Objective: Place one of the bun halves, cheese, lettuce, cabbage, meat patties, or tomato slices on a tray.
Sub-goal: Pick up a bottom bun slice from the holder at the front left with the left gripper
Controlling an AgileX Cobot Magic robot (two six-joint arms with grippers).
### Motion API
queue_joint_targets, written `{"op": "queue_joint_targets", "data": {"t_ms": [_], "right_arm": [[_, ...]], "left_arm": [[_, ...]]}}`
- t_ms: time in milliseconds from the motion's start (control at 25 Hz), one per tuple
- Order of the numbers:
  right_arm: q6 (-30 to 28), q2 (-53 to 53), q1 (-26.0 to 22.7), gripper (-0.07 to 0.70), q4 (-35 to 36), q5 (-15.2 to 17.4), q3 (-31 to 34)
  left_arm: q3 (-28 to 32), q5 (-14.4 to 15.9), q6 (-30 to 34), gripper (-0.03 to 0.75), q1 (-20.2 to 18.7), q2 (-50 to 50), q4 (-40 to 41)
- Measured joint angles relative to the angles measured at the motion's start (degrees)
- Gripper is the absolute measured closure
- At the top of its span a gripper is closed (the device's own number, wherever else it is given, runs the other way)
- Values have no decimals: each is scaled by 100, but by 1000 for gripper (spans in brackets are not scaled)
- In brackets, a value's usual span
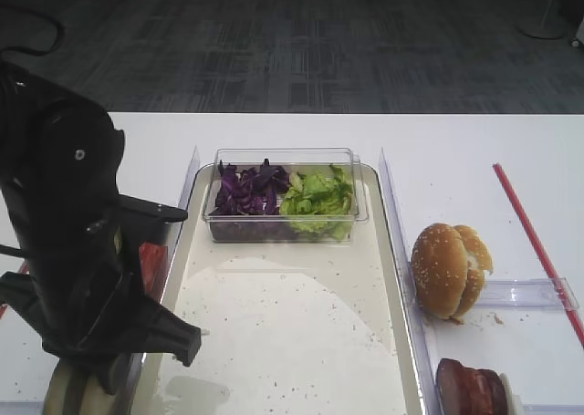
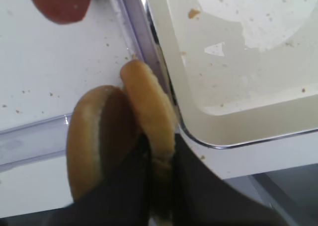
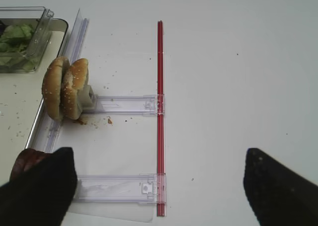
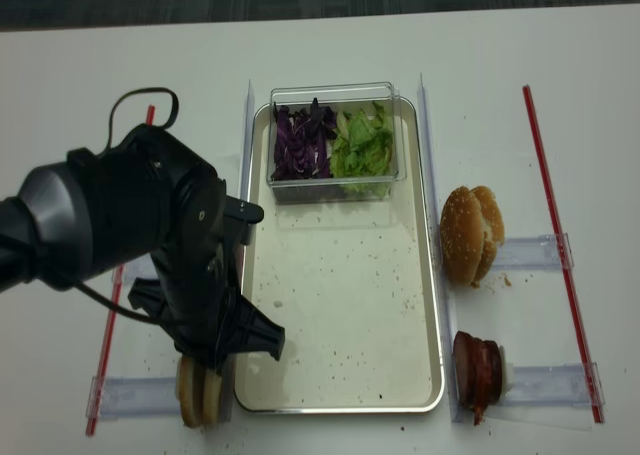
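Two plain bun halves stand on edge beside the tray's near left corner. My left gripper (image 2: 160, 159) is shut on the bun half (image 2: 149, 107) nearer the tray (image 2: 238, 62); the other half (image 2: 92, 136) leans against it. From above, the black left arm (image 4: 190, 265) covers the gripper, and the buns (image 4: 200, 400) show under it. A clear tub holds purple cabbage (image 4: 300, 145) and green lettuce (image 4: 362, 147). Meat patties (image 4: 478, 370) lie at the right. A red tomato slice (image 2: 62, 5) shows left of the tray. My right gripper (image 3: 159, 186) is open, holding nothing. Cheese is out of view.
A sesame-seeded bun (image 4: 468, 233) stands on edge right of the tray (image 4: 340, 295). Clear plastic rails (image 3: 124, 105) and red rods (image 3: 160, 112) lie on the white table. The tub (image 1: 285, 194) sits at the tray's far end.
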Motion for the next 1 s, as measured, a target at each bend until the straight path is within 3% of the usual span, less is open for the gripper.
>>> {"op": "queue_joint_targets", "data": {"t_ms": [440,640,1000], "right_arm": [[0,0,0,-60,0,0,0],[14,0,0,-60,0,0,0],[14,0,0,-60,0,0,0]], "left_arm": [[-931,834,11,671,0,10,-30],[-1315,882,83,671,0,10,-30],[-1373,917,609,671,0,10,-104]]}}
